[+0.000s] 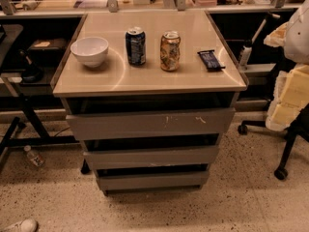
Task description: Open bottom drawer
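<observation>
The bottom drawer (153, 180) is the narrowest and lowest of three plain grey fronts on a small cabinet in the middle of the camera view. It stands shut, just above the floor. Above it are the mid-width grey front (152, 157) and the widest front (149, 123) with white scratch marks, both shut too. My open right gripper is in view. The pale rounded shape (299, 30) at the right edge is part of it.
The beige cabinet top (193, 30) carries a white bowl (90, 50), a blue can (135, 45), an orange can (170, 50) and a dark snack bar (210, 60). A chair base with wheels (280, 173) stands right. A water bottle (34, 156) and black stand legs (29, 124) are left.
</observation>
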Robot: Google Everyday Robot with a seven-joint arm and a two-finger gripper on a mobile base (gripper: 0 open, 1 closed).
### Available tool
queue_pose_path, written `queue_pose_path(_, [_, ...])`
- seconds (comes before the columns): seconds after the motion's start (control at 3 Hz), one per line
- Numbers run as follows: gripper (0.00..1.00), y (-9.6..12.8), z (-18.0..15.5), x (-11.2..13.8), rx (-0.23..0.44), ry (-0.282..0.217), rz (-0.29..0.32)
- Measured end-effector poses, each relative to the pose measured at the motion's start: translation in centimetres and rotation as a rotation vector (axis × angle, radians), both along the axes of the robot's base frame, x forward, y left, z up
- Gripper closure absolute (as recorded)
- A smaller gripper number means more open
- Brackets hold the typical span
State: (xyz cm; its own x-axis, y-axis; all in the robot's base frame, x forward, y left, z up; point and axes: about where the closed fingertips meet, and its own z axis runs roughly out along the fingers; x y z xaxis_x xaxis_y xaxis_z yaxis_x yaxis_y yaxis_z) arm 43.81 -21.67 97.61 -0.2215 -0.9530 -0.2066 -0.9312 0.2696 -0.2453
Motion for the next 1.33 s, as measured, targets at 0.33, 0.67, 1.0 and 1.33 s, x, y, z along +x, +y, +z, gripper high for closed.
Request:
queue_pose_path(0.33, [0.0, 0.0, 0.0, 0.0, 0.0, 0.0, 0.0])
queue_pose_path(0.67, [0.0, 1.5, -3.0, -1.4, 0.051, 0.047, 0.017])
queue_pose_path(1.0, [0.0, 5.5, -7.9, -3.6, 0.123, 0.093, 0.061])
queue_pose_path(1.33, [0.0, 9.7, -13.8, -5.2, 0.164, 0.146, 0.107])
